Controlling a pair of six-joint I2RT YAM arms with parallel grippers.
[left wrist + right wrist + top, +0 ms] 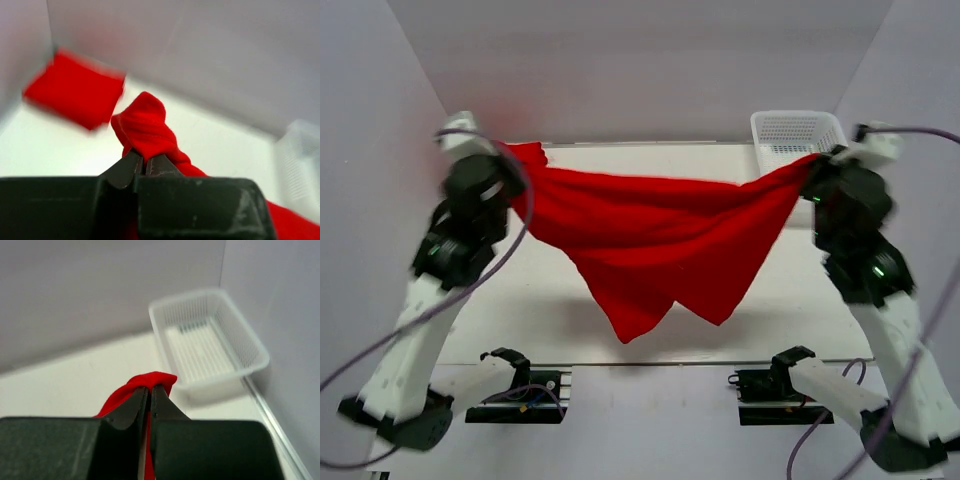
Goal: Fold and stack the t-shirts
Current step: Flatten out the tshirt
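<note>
**Left hand** (512, 165): raised above the far left part of the bench (530, 300). Its jaws are closed on a bunched corner of the held t-shirt (650, 240). In the left wrist view, a twisted knot of the red cloth stands up above the fingertips, and the rest of the cloth trails off to the lower right.

**Right hand** (817, 165): raised above the far right part of the bench, just in front of the basket (798, 130). Its jaws are clamped on the opposite corner of the same garment. In the right wrist view, the fingertips nearly meet and a small fold of red cloth shows above them.

**Held t-shirt**: suspended in the air between the two hands. The upper edge sags slightly between the two grip points. The body of the cloth drapes toward the near side and ends in two uneven lobes. A shadow lies on the bench beneath it. The top view does not show whether the lowest lobe touches the bench.

**Folded t-shirt** (75, 95): a flat red rectangle lying on the bench in the far left corner, beside the left wall. It is blurred in the left wrist view and lies well apart from the held t-shirt.

**Basket**: white plastic mesh, upright, in the far right corner against the right wall.
</note>
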